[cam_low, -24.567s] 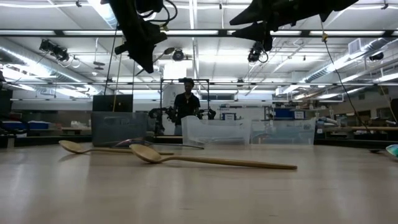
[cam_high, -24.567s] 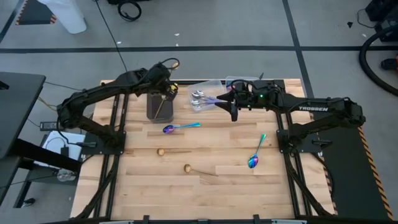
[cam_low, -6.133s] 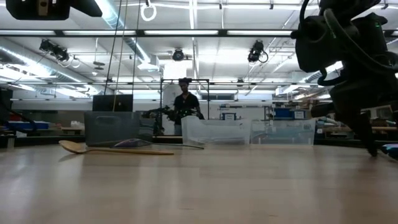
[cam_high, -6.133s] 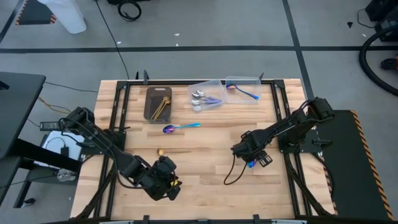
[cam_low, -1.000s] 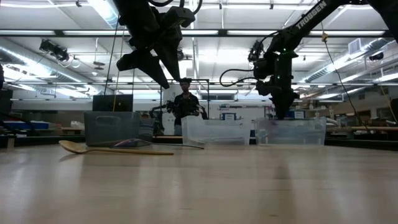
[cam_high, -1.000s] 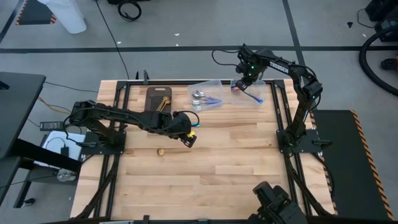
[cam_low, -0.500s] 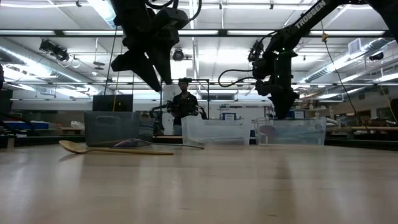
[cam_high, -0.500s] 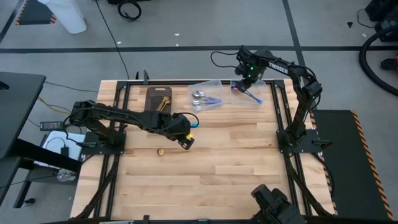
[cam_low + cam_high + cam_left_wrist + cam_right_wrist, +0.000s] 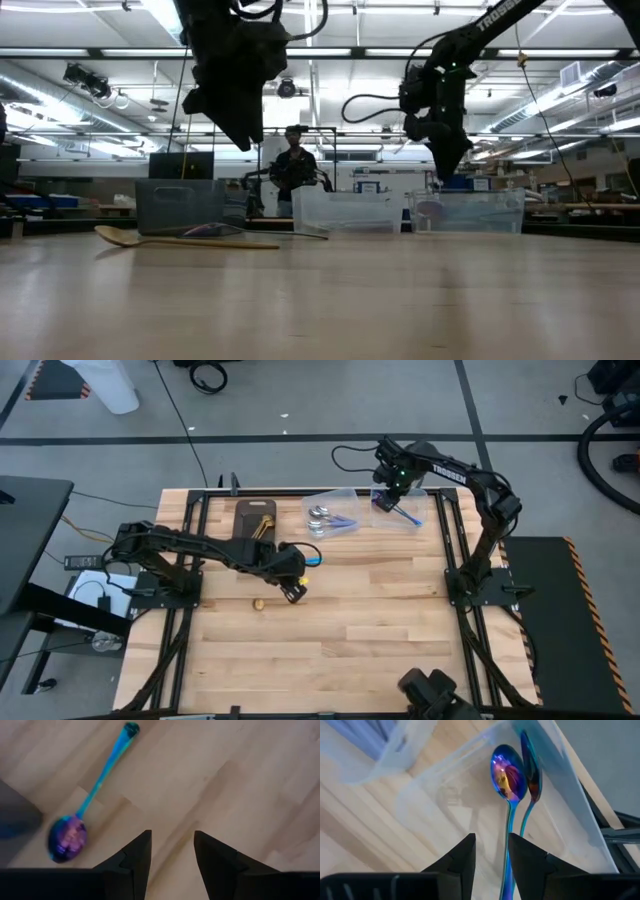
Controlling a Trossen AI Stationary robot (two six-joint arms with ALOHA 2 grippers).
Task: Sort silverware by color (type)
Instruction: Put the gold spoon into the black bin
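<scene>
Fingers of right gripper (image 9: 490,857) parted, empty, above two rainbow spoons (image 9: 509,775) in clear container (image 9: 398,507), upper right. Left gripper (image 9: 170,855) open over table (image 9: 350,620), centre-left, near another rainbow spoon (image 9: 80,815).

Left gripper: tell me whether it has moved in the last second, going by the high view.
Yes. The left gripper, open, has shifted slightly toward the gold spoon on the table and away from the dark tray.
</scene>
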